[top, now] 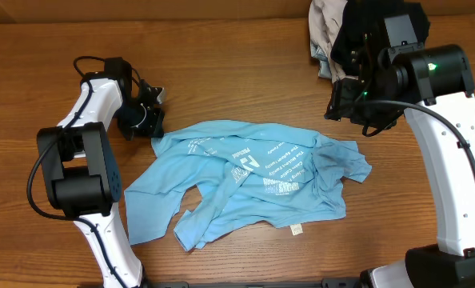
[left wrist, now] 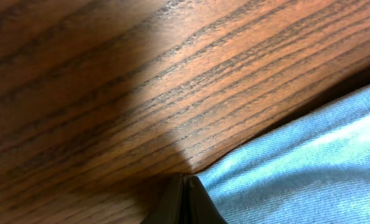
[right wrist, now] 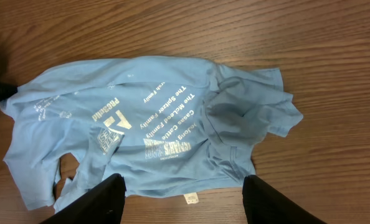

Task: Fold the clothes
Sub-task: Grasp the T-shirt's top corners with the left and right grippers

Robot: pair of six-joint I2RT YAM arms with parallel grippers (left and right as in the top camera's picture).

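A light blue T-shirt (top: 245,180) with white print lies crumpled on the wooden table, right side out with its label showing. My left gripper (top: 152,128) is down at the shirt's upper left corner; in the left wrist view its fingers (left wrist: 185,200) are closed together at the edge of the blue cloth (left wrist: 309,168), and whether cloth is pinched between them cannot be told. My right gripper (top: 357,100) is open and empty, held high above the shirt's right side; the right wrist view shows the whole shirt (right wrist: 154,124) below its spread fingers (right wrist: 184,199).
A pile of other clothes, beige and black (top: 333,32), lies at the back right of the table behind the right arm. The wooden table (top: 237,64) is bare around the shirt.
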